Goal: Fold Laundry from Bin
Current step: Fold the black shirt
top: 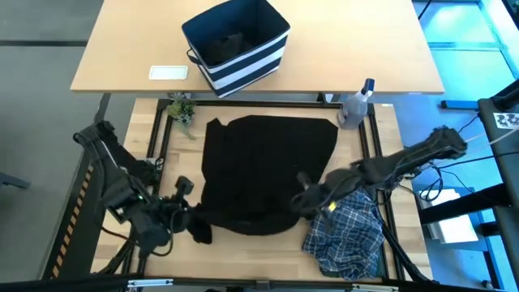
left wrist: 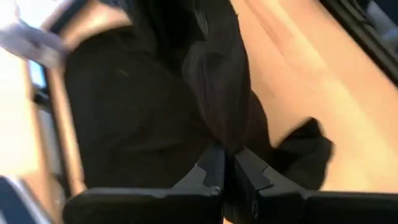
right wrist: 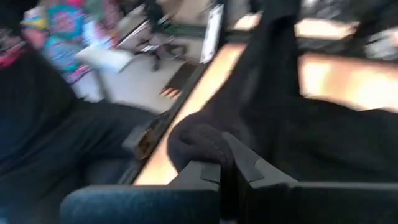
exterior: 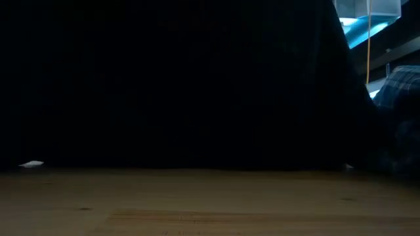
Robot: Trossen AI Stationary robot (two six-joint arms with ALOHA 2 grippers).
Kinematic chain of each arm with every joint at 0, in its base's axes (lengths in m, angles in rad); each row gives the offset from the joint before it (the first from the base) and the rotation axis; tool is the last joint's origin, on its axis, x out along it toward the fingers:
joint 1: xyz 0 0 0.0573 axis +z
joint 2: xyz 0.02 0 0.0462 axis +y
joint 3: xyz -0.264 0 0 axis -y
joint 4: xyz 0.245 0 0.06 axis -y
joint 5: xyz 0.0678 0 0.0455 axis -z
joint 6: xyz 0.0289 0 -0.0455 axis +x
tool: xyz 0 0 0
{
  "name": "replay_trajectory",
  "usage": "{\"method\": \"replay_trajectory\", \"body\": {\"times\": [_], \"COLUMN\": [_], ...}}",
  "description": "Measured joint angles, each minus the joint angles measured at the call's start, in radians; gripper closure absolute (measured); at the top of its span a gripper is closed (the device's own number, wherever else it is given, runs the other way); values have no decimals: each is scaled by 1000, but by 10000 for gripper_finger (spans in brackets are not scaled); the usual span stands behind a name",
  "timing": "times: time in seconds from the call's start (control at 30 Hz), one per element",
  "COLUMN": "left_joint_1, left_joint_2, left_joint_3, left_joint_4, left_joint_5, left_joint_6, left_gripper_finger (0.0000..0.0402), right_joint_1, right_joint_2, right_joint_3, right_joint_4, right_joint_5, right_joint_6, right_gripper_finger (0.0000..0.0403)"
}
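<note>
High view | black garment [top: 268, 166] spread mid-table | left gripper [top: 185, 212] clamped on its near-left edge | right gripper [top: 302, 199] clamped on near-right edge | plaid shirt [top: 347, 235] near-right | bin [top: 237, 45] far

The right gripper [right wrist: 231, 163] pinched a bunched fold of the black garment [right wrist: 323, 134] between closed fingers above the wooden table [right wrist: 193, 102], with a heap of multicoloured things [right wrist: 59, 37] blurred in the room beyond.

place: robotics lab | evidence: framed wooden worktable [top: 268, 259], cables and tagged equipment [top: 503, 122] just beside it
</note>
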Motion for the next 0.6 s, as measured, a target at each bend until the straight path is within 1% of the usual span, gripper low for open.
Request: {"method": "replay_trajectory", "body": {"times": [0.1, 0.27, 0.4, 0.5, 0.6], "left_joint_1": [-1, -1, -1, 3, 7], "left_joint_2": [0, 0, 0, 0, 0], "left_joint_3": [-82, -195, -274, -311, -323], "left_joint_4": [67, 283, 485, 574, 595], "left_joint_5": [77, 214, 283, 326, 344], "left_joint_6": [-67, -74, -106, -135, -175], "left_gripper_finger": [401, 401, 387, 373, 360], "right_joint_1": [22, 29, 27, 26, 26], "right_joint_2": [96, 224, 289, 314, 319], "right_joint_3": [0, 0, 0, 0, 0], "right_joint_4": [66, 109, 107, 107, 107], "right_joint_5": [-109, -236, -274, -294, -314], "right_joint_6": [30, 101, 164, 161, 159], "right_gripper_finger": [403, 401, 387, 366, 338]}}
